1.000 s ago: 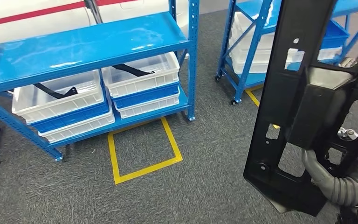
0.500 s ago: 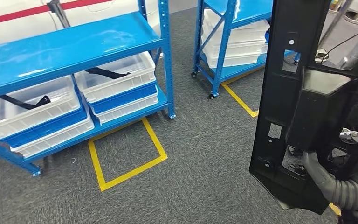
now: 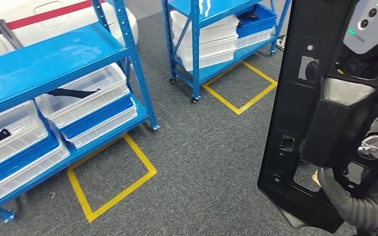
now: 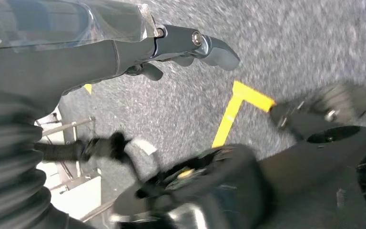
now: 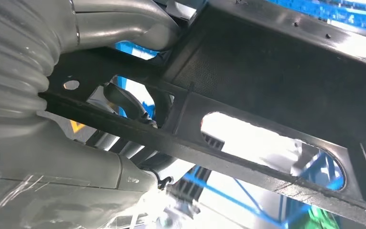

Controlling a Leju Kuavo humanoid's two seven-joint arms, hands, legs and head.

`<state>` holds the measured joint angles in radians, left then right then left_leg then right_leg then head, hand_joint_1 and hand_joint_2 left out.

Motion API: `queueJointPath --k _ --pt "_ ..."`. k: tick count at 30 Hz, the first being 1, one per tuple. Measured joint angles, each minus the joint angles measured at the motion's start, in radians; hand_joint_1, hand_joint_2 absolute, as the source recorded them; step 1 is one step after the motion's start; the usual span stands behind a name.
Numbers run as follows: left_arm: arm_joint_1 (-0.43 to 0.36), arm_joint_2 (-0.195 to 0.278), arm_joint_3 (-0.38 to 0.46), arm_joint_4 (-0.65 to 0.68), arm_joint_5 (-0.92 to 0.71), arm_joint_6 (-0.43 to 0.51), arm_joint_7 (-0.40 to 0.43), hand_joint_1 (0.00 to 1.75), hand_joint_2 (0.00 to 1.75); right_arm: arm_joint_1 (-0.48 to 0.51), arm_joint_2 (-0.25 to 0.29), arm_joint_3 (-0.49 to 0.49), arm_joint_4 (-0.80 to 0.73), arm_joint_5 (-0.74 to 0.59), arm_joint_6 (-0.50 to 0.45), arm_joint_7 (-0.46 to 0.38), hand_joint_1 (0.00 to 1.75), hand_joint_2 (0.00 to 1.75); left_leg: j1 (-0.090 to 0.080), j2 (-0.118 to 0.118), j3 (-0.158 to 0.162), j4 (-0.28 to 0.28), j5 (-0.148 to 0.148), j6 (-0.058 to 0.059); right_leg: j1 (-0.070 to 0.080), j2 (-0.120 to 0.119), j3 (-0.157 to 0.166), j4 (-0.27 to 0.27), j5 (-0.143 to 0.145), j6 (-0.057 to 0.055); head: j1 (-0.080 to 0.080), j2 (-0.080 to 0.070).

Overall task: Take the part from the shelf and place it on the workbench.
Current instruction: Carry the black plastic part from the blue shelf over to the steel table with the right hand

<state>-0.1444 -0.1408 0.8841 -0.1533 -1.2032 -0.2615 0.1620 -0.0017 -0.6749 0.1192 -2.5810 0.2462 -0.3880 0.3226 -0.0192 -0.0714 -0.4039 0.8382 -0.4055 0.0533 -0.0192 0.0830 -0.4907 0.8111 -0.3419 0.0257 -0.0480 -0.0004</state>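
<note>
A long black plastic frame part [image 3: 300, 98] with cut-out openings stands upright at the right of the head view, close to the camera. My right hand [image 3: 355, 204] grips it near its lower end, grey fingers hooked through an opening. In the right wrist view the part [image 5: 276, 71] crosses the picture, with my right hand's fingers [image 5: 124, 28] wrapped around its bars. My left hand [image 4: 138, 47] hangs over the grey carpet with its fingers stretched out and nothing in them.
A blue shelf [image 3: 49, 59] with white bins [image 3: 86, 98] stands at the left, a second blue shelf [image 3: 197, 29] further back. Yellow tape squares [image 3: 110, 179] [image 3: 241, 86] mark the grey carpet. A grey machine [image 3: 374, 24] shows behind the part at upper right.
The whole picture has shifted: the camera has turned to the right, so the shelves slide left and a grey machine comes in. The part stays in my right hand.
</note>
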Motion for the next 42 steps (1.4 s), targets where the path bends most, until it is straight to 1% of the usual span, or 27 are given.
queueJointPath --k 1,3,5,7,9,10,11,12,14,16,18,20,21,23,24,25,26,27,30,31,32,34,36,38,40,41,42 --pt "0.003 0.002 0.0 0.0 0.005 -0.005 -0.003 0.0 1.75 -0.01 0.004 0.006 0.001 0.0 0.005 -0.004 1.75 1.75 -0.001 -0.011 0.008 -0.033 0.01 0.003 0.0 0.013 -0.006 0.0 0.004 0.004 0.0 0.0" --pt "0.004 0.003 0.0 -0.001 0.015 -0.014 -0.007 0.0 1.75 -0.034 0.011 0.023 0.003 0.002 0.015 -0.012 1.75 1.75 0.001 0.011 0.011 -0.056 0.011 0.002 0.003 0.032 -0.019 0.001 0.011 0.014 0.0 0.0" --pt "0.006 0.002 0.0 -0.001 0.02 -0.016 -0.008 0.0 1.75 -0.059 0.017 0.043 0.006 0.006 0.023 -0.016 1.75 1.75 0.006 0.035 0.011 -0.066 0.018 0.008 0.007 -0.002 -0.044 0.041 -0.016 0.023 0.001 0.0" --pt "0.009 0.002 0.0 -0.001 0.021 -0.017 -0.008 0.0 1.75 -0.079 0.024 0.062 0.009 0.009 0.027 -0.017 1.75 1.75 0.009 0.057 0.008 -0.07 0.024 0.014 0.007 -0.056 -0.105 0.18 -0.095 0.034 0.001 0.0" --pt "0.011 0.003 0.0 -0.001 0.021 -0.017 -0.007 0.0 1.75 -0.092 0.031 0.08 0.014 0.011 0.03 -0.017 1.75 1.75 0.009 0.079 0.005 -0.07 0.025 0.016 0.004 -0.072 -0.174 0.341 -0.161 0.043 0.001 0.0" --pt "0.011 0.003 0.0 -0.001 0.021 -0.017 -0.005 0.0 1.75 -0.098 0.034 0.089 0.016 0.012 0.031 -0.017 1.75 1.75 0.01 0.09 0.005 -0.07 0.025 0.016 0.001 -0.075 -0.185 0.374 -0.168 0.046 0.001 0.0" --pt "0.011 0.003 0.0 -0.001 0.02 -0.017 -0.002 0.0 1.75 -0.103 0.037 0.098 0.018 0.013 0.032 -0.017 1.75 1.75 0.011 0.101 0.006 -0.07 0.025 0.015 -0.001 -0.078 -0.171 0.355 -0.152 0.048 0.001 0.0" --pt "0.01 0.003 0.0 -0.001 0.02 -0.017 0.002 0.0 1.75 -0.108 0.039 0.105 0.019 0.014 0.032 -0.017 1.75 1.75 0.013 0.111 0.008 -0.069 0.023 0.013 -0.002 -0.086 -0.135 0.293 -0.121 0.049 0.001 0.0" --pt "0.01 0.003 0.0 -0.002 0.019 -0.017 0.008 0.0 1.75 -0.119 0.042 0.115 0.021 0.016 0.032 -0.017 1.75 1.75 0.012 0.128 0.015 -0.067 0.017 0.004 -0.003 -0.14 -0.036 0.119 -0.056 0.052 0.001 0.0" --pt "0.011 0.003 0.0 -0.003 0.021 -0.017 0.01 0.0 1.75 -0.13 0.044 0.122 0.022 0.016 0.032 -0.016 1.75 1.75 0.006 0.144 0.017 -0.064 0.012 -0.008 -0.001 -0.174 0.017 0.017 -0.031 0.045 0.001 0.0" --pt "0.011 0.003 0.0 -0.003 0.029 -0.017 0.01 0.0 1.75 -0.141 0.046 0.13 0.025 0.012 0.033 -0.015 1.75 1.75 0.005 0.164 0.018 -0.064 0.01 -0.016 0.0 -0.154 0.018 -0.001 -0.029 0.029 0.001 0.0" --pt "0.01 0.003 0.001 -0.003 0.041 -0.017 0.009 0.0 1.75 -0.159 0.049 0.141 0.031 0.0 0.038 -0.018 1.75 1.75 0.007 0.147 0.004 -0.03 -0.018 -0.024 -0.003 -0.131 0.015 -0.005 -0.022 0.015 0.0 0.0" --pt "0.009 0.003 0.001 -0.004 0.045 -0.021 0.009 0.0 1.75 -0.173 0.051 0.148 0.038 -0.009 0.041 -0.022 1.75 1.75 0.009 0.127 -0.019 0.026 -0.052 -0.029 -0.005 -0.12 0.014 -0.008 -0.018 0.009 0.0 0.0" --pt "0.003 0.004 0.004 -0.004 0.046 -0.055 0.011 0.0 1.75 -0.203 0.06 0.17 0.059 -0.025 0.048 -0.04 1.75 1.75 0.009 0.09 -0.092 0.196 -0.134 -0.035 -0.006 -0.098 0.012 -0.011 -0.014 0.001 0.0 0.0" --pt "-0.001 0.005 0.005 -0.004 0.045 -0.079 0.013 0.0 1.75 -0.218 0.067 0.182 0.072 -0.031 0.051 -0.051 1.75 1.75 0.008 0.083 -0.125 0.272 -0.161 -0.036 -0.006 -0.087 0.012 -0.011 -0.013 0.0 0.0 0.0" --pt "-0.004 0.006 0.005 -0.005 0.043 -0.099 0.013 0.0 1.75 -0.229 0.073 0.195 0.086 -0.035 0.051 -0.06 1.75 1.75 0.007 0.079 -0.143 0.313 -0.167 -0.035 -0.005 -0.073 0.012 -0.011 -0.012 -0.001 0.0 0.0" --pt "-0.006 0.007 0.006 -0.006 0.04 -0.11 0.012 0.0 1.75 -0.237 0.078 0.206 0.097 -0.036 0.049 -0.067 1.75 1.75 0.005 0.076 -0.141 0.307 -0.151 -0.032 -0.005 -0.059 0.014 -0.011 -0.012 -0.001 0.0 0.0" --pt "-0.005 0.008 0.006 -0.007 0.037 -0.111 0.007 0.0 1.75 -0.241 0.081 0.214 0.106 -0.037 0.044 -0.07 1.75 1.75 0.004 0.068 -0.119 0.255 -0.116 -0.027 -0.005 -0.045 0.016 -0.011 -0.011 0.0 0.0 0.0" --pt "0.01 0.008 0.006 -0.007 0.035 -0.106 -0.025 0.0 1.75 -0.24 0.084 0.222 0.121 -0.04 0.022 -0.074 1.75 1.75 0.002 -0.017 -0.031 0.024 0.01 -0.005 -0.007 -0.008 0.015 -0.012 -0.007 0.007 0.0 0.0" --pt "0.015 0.007 0.006 -0.007 0.04 -0.106 -0.036 0.0 1.75 -0.235 0.084 0.223 0.124 -0.042 0.016 -0.074 1.75 1.75 0.0 -0.038 -0.02 -0.015 0.028 0.001 -0.008 0.003 0.011 -0.012 -0.005 0.012 0.0 0.0" --pt "0.018 0.007 0.006 -0.007 0.046 -0.106 -0.045 0.0 1.75 -0.228 0.084 0.222 0.126 -0.044 0.01 -0.075 1.75 1.75 -0.002 -0.041 -0.017 -0.032 0.033 0.007 -0.007 0.015 0.006 -0.013 -0.001 0.018 0.0 0.0" --pt "0.018 0.006 0.007 -0.007 0.049 -0.104 -0.057 0.0 1.75 -0.209 0.079 0.216 0.127 -0.049 0.004 -0.074 1.75 1.75 0.0 -0.007 -0.013 -0.054 0.037 0.015 -0.004 0.025 -0.004 -0.015 0.002 0.031 0.0 0.0" --pt "0.019 0.005 0.007 -0.008 0.041 -0.101 -0.059 0.0 1.75 -0.198 0.072 0.202 0.126 -0.057 0.001 -0.069 1.75 1.75 0.005 0.024 -0.008 -0.074 0.045 0.021 0.001 -0.011 -0.036 0.044 -0.036 0.039 0.001 0.0" --pt "0.022 0.005 0.007 -0.008 0.036 -0.098 -0.052 0.0 1.75 -0.189 0.068 0.187 0.125 -0.066 0.001 -0.059 1.75 1.75 0.005 0.052 -0.008 -0.079 0.049 0.025 0.003 -0.056 -0.106 0.203 -0.12 0.043 0.001 0.0" --pt "0.022 0.004 0.007 -0.008 0.032 -0.098 -0.04 0.0 1.75 -0.179 0.066 0.176 0.125 -0.073 0.002 -0.052 1.75 1.75 0.003 0.079 -0.009 -0.079 0.048 0.025 0.002 -0.067 -0.166 0.34 -0.171 0.047 0.001 0.0" --pt "0.022 0.004 0.007 -0.008 0.031 -0.098 -0.035 0.0 1.75 -0.175 0.066 0.171 0.125 -0.074 0.002 -0.05 1.75 1.75 0.003 0.093 -0.008 -0.079 0.048 0.025 0.001 -0.07 -0.167 0.35 -0.167 0.048 0.001 0.0" --pt "0.021 0.004 0.007 -0.008 0.03 -0.098 -0.031 0.0 1.75 -0.174 0.066 0.166 0.125 -0.076 0.003 -0.05 1.75 1.75 0.003 0.106 -0.008 -0.078 0.047 0.025 0.001 -0.076 -0.145 0.313 -0.146 0.05 0.001 0.0"
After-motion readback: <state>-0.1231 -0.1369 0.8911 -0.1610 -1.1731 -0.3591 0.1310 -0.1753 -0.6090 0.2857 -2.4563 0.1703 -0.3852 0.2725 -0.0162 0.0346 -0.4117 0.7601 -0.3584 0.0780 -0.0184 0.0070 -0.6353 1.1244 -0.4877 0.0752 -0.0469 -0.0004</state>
